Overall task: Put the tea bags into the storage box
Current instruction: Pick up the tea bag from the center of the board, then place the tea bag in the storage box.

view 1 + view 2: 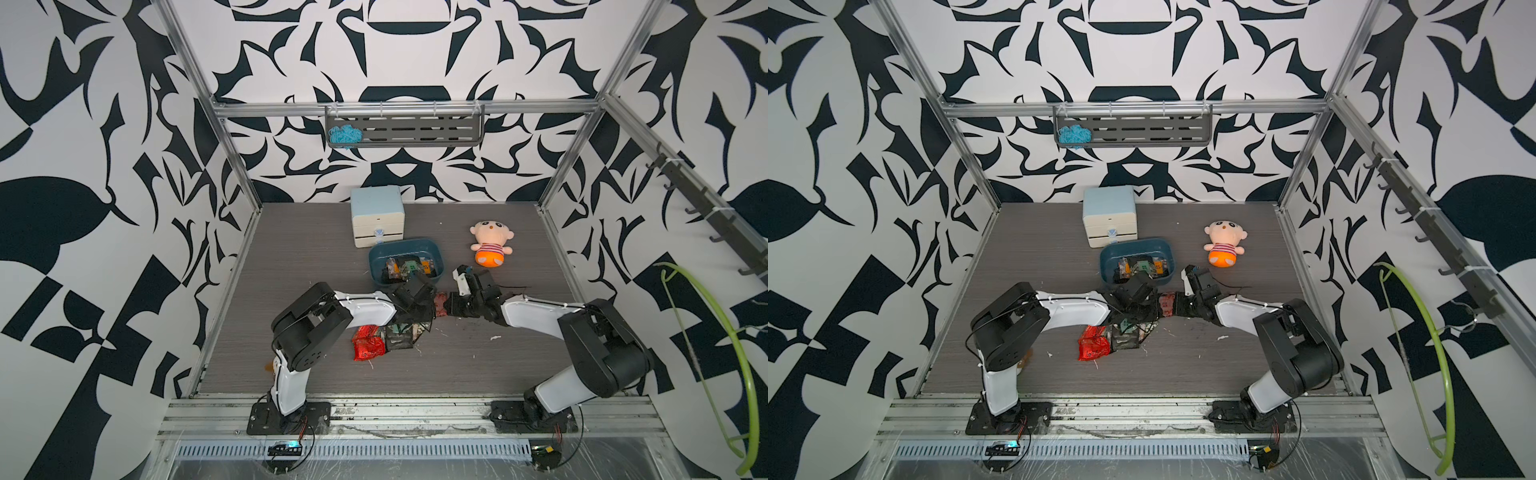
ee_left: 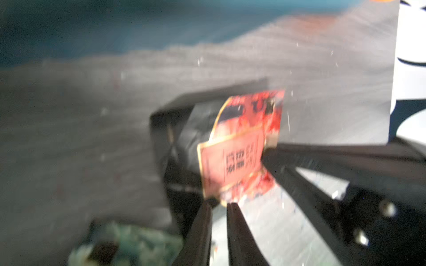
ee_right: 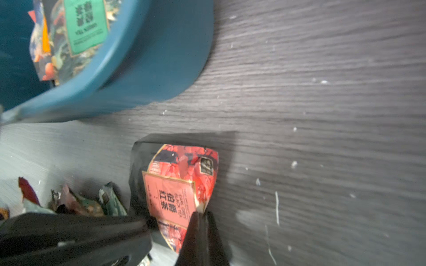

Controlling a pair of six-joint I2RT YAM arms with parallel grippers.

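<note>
- Closest in, the right gripper (image 3: 202, 214) has its fingers pressed together on one edge of the red tea bag (image 3: 177, 184). It is a thin nip at the margin, not a hold across the body.
- In the other wrist view, the left gripper (image 2: 219, 205) has its fingers a little apart near another edge of the same sachet. That picture is blurred, yet the tips stand apart with nothing between them, so only the right arm appears to hold it.
- In both top views the sachet lies between the two grippers, down at the table (image 1: 478, 353) top and just in front of the near wall of the storage box (image 1: 376, 253).
- Several tea bags (image 1: 409, 268) already lie in the box, and loose sachets (image 1: 374, 345) sit in a heap on the table beside the left forearm.
- The left fingers should keep clear as the right arm moves, or the foil may tear or slip from that small nip.
- The carry is short: rise enough to clear the near wall, travel slowly, and keep the bag hanging flat.
- Release low over a bare part of the box floor — not at the rim, where a crinkly sachet could slide back out.
- A dark crinkled patch shows behind the red face. Whether it is shadow or a second sachet, I cannot tell, so check it once the bag is lifted.
</note>
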